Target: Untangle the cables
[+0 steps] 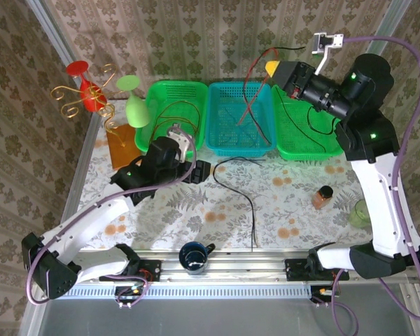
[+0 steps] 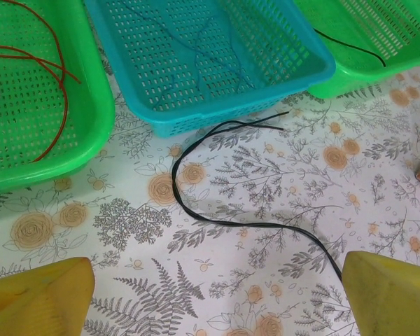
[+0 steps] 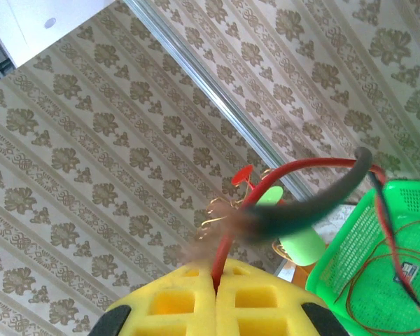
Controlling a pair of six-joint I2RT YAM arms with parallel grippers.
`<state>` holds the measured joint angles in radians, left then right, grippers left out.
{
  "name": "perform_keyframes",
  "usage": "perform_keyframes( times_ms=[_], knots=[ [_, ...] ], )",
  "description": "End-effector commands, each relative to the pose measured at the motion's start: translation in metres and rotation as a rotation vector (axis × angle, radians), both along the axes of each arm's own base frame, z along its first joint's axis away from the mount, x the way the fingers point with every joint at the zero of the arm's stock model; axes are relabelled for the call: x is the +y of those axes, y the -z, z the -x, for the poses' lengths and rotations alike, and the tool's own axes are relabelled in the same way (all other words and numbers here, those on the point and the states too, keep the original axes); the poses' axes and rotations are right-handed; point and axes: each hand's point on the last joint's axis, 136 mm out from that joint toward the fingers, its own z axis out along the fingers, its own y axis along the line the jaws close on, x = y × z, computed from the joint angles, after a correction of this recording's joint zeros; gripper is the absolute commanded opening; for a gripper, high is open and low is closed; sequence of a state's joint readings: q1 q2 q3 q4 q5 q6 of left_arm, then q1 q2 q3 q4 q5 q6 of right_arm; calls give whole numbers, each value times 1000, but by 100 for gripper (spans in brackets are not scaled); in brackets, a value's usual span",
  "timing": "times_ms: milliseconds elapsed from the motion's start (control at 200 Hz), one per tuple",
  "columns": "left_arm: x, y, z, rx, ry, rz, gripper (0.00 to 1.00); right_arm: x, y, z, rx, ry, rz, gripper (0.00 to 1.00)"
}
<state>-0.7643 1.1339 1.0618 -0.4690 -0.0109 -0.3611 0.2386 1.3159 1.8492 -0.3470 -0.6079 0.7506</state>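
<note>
1. Note left end effector (image 2: 217,294) spread wide, holding nothing, well above counter (image 2: 280,182).
2. Find loose black cable (image 2: 224,222) flat on counter just ahead, before teal basket (image 2: 217,115); long axis snaking from basket front back toward right finger (image 2: 392,294).
3. Record right end effector (image 3: 217,280) pinched on red-brown cable (image 3: 301,166), raised above teal basket, strand trailing into it.
4. Judge left arm nearer black cable; expect descent with grip across its run.

Three baskets stand side by side at the back of the desk (image 1: 294,203): left basket (image 1: 175,85), middle basket (image 1: 239,148), right basket (image 1: 308,150). A coiled cable (image 1: 169,110) lies in the left basket, and a loose cable (image 1: 241,192) lies on the desk before the middle basket. Hanging cables (image 1: 250,91) drop from the right hand (image 1: 271,68) into the middle basket.
</note>
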Motion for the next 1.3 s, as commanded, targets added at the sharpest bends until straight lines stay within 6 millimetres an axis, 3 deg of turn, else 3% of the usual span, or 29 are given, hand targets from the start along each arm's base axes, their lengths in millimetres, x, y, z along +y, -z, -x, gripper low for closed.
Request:
perform_keyframes(
  times_ms=[0,185,410,700,840,1035,1295],
  knots=[
    [-3,-39,-4,-88,12,47,92,7,4,9,-38,-72,25,0],
    [6,-69,-1,-155,5,84,92,14,58,13,-9,-132,157,0],
    [13,-102,4,-185,12,160,87,17,92,27,-50,-190,254,0],
    [-10,-142,11,-254,139,256,85,29,129,39,-25,-293,324,0],
    [-21,-171,8,-236,175,353,86,19,154,43,-102,-230,527,0],
    [-32,-182,-3,-211,199,369,86,-2,157,41,-308,-137,843,0],
    [-41,-192,-6,-223,222,403,86,-5,158,37,-413,-125,927,0]
  ],
)
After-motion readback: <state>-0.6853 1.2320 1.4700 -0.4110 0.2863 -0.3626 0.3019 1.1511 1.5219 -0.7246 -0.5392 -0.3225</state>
